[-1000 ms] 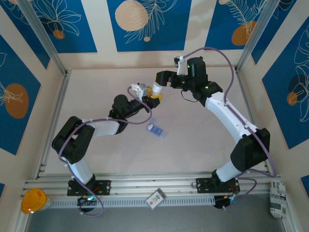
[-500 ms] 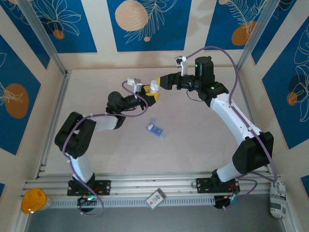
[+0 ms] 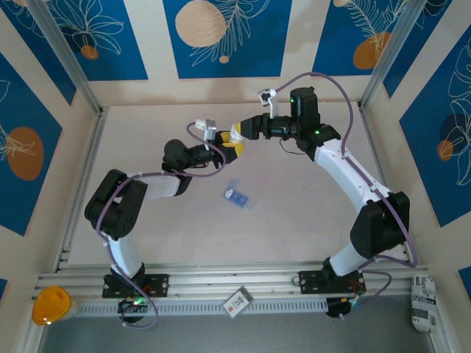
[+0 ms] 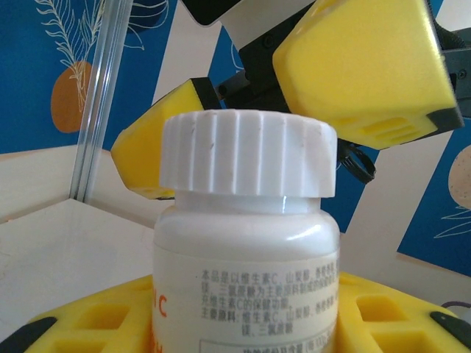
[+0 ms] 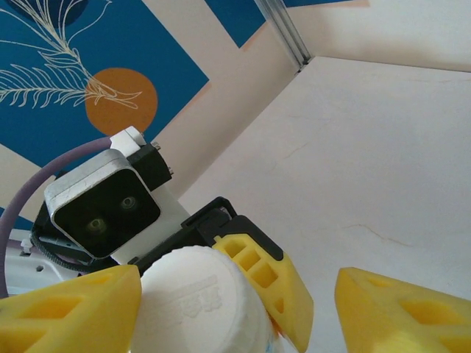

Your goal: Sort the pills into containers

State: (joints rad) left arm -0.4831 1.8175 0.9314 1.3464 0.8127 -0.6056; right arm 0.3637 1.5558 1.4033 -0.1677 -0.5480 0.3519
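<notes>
1. The right claw (image 3: 238, 132) has swung in from 2 o'clock and now straddles the white cap (image 4: 249, 154) of the pill bottle (image 4: 246, 279). Its jaws are narrower than a second ago. In the right wrist view one yellow finger (image 5: 70, 312) sits against the cap while the other stands off, so the grip is not yet made.
2. The left claw (image 3: 231, 147) stays clamped on the bottle's body below the cap. It holds the bottle clear of the worktop (image 3: 309, 213), toward 12 o'clock of the centre.
3. The step in hand looks like unscrewing the cap. No pills are out, so the sorting proper has seemingly not begun.
4. The blue pill box (image 3: 237, 197) lies where it lay, flat near the middle of the worktop. It is at 6 o'clock of the bottle, well apart from both claws.
5. The back wall (image 3: 154, 88) at 12 o'clock is the nearest limit.
6. Bare worktop runs from 3 through 9 o'clock around the pill box, leaving room to bring the bottle down and tip it.
7. A purple cable (image 3: 324, 76) arches over the right wrist toward 1 o'clock and could drag if the wrist twists.
</notes>
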